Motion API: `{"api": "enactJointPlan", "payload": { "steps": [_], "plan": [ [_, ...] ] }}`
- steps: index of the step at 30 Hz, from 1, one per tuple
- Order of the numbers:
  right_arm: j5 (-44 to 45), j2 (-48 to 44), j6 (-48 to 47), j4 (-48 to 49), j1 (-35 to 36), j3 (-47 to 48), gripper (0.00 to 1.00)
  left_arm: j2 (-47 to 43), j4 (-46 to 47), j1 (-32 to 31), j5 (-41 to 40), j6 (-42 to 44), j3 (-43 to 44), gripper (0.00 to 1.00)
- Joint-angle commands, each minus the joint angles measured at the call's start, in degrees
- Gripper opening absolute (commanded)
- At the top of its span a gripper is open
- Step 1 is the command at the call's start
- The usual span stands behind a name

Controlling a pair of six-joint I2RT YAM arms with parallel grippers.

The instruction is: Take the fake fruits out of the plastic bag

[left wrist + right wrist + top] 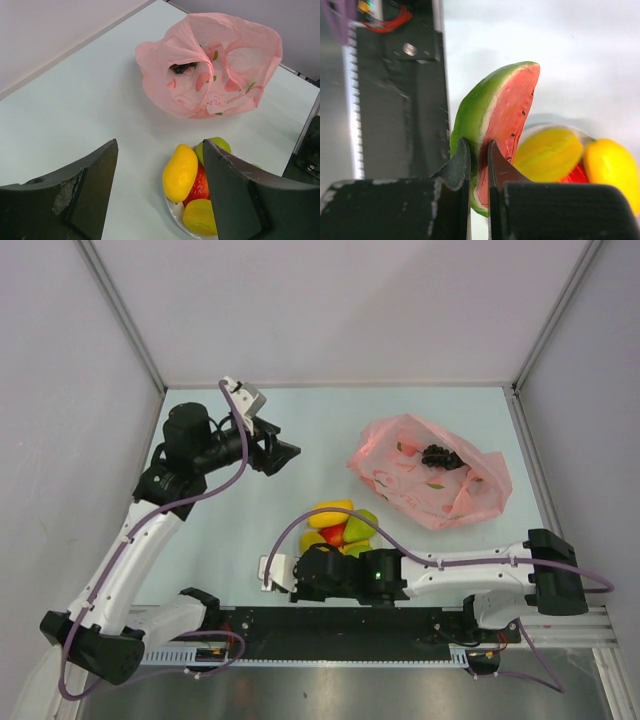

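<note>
The pink plastic bag (430,472) lies crumpled at the back right, mouth open, with the dark grape bunch (440,456) inside; both also show in the left wrist view, bag (210,65) and grapes (182,67). A yellow mango (330,508), red mango (333,533), yellow piece (312,540) and green pear (365,520) sit in a white bowl (176,212). My right gripper (479,150) is shut on the watermelon slice (502,115), held upright just beside the bowl near the front rail. My left gripper (285,453) is open and empty, well left of the bag.
The black rail (340,625) with the arm bases runs along the near edge, close in front of my right gripper (310,578). Grey walls close in the table on the left, back and right. Bare table lies between the bowl and the bag.
</note>
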Motion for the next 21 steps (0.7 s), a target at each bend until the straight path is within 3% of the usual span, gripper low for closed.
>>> {"api": "enactJointPlan", "payload": {
  "steps": [1, 5, 21],
  "plan": [
    [3.0, -0.4, -4.3, -3.4, -2.0, 1.0, 0.0, 0.8, 1.3, 0.7, 2.3, -3.1, 2.5, 0.74],
    [7.5, 1.3, -3.4, -2.3, -2.6, 1.0, 0.0, 1.3, 2.1, 0.7, 2.7, -3.8, 2.6, 0.73],
    [5.3, 1.0, -0.6, -2.6, -4.5, -3.5, 0.0, 1.2, 3.2, 1.0, 2.9, -5.0, 1.1, 0.77]
  ]
}}
